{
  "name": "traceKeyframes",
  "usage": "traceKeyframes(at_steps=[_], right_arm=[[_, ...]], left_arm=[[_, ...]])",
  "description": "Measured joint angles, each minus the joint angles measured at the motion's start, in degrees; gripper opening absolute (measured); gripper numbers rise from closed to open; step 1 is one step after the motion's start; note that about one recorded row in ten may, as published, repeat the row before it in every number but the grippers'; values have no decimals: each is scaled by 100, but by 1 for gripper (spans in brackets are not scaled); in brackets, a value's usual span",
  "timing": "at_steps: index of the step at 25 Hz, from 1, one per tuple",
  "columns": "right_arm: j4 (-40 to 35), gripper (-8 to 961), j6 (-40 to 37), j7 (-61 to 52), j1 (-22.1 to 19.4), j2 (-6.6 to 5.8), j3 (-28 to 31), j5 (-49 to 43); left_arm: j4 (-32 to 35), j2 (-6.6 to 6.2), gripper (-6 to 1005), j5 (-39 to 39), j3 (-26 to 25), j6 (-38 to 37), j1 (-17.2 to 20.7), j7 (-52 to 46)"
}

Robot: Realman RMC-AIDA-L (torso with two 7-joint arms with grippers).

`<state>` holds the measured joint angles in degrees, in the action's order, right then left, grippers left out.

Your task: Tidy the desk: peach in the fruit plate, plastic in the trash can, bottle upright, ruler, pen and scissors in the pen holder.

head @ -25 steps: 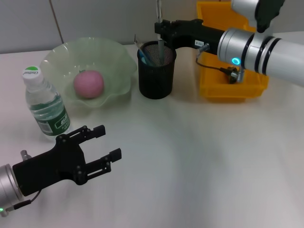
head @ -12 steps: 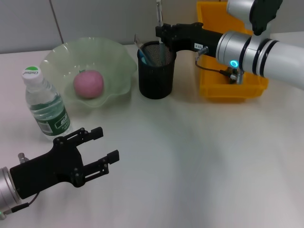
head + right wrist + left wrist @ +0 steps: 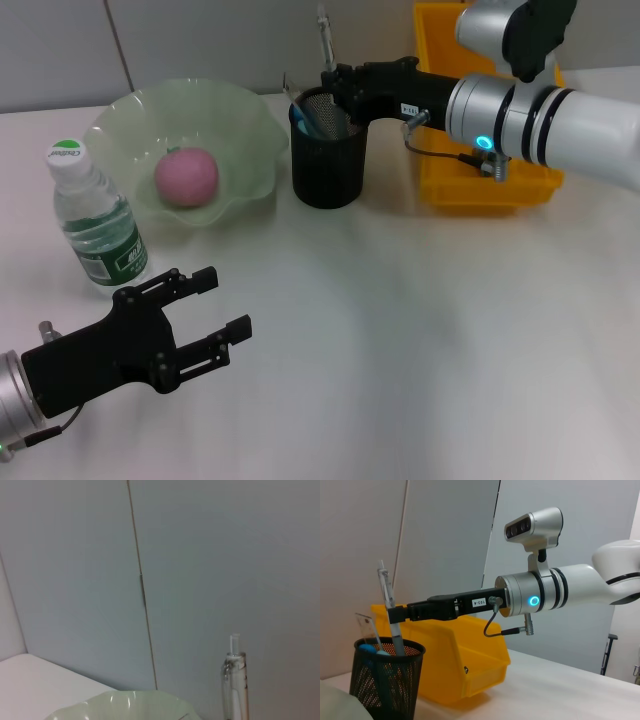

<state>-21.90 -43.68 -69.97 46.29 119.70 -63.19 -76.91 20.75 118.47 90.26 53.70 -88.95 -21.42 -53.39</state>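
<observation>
My right gripper [image 3: 335,88] hovers over the black mesh pen holder [image 3: 329,155], shut on a clear pen [image 3: 323,30] that tilts with its lower end inside the holder. The left wrist view shows the same pen [image 3: 390,605], a clear ruler [image 3: 366,626] and a blue scissors handle [image 3: 367,648] in the holder [image 3: 385,680]. A pink peach [image 3: 186,176] lies in the green fruit plate [image 3: 250,130]. The bottle [image 3: 95,225] stands upright at the left. My left gripper [image 3: 225,300] rests open and empty near the front left. The bottle is plastic.
The yellow trash bin [image 3: 480,190] stands at the back right, behind my right arm. A grey wall runs behind the desk. In the right wrist view the pen's top [image 3: 235,680] rises beside the plate's rim [image 3: 120,702].
My right gripper has come down slightly over the holder, and the pen has gone from upright to tilted left. My left arm has stayed about where it was.
</observation>
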Motion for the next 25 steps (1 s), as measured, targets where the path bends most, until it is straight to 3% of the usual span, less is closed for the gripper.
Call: traceKeyframes(at_steps=[10,15,25], right_arm=[[-84,238,29,2,-32,-7,-123,-41],[-140,478,20,1,-92,-19,-144,-27],[-576,677,-750,-102,-575,-19,-110,370]], left_arm=[[0,0,749,-19,-1,1,-20,-16],[0,10,749,-33,-8,5,-20,-54],[0,8,749,-91,-6,35,-2,-63]])
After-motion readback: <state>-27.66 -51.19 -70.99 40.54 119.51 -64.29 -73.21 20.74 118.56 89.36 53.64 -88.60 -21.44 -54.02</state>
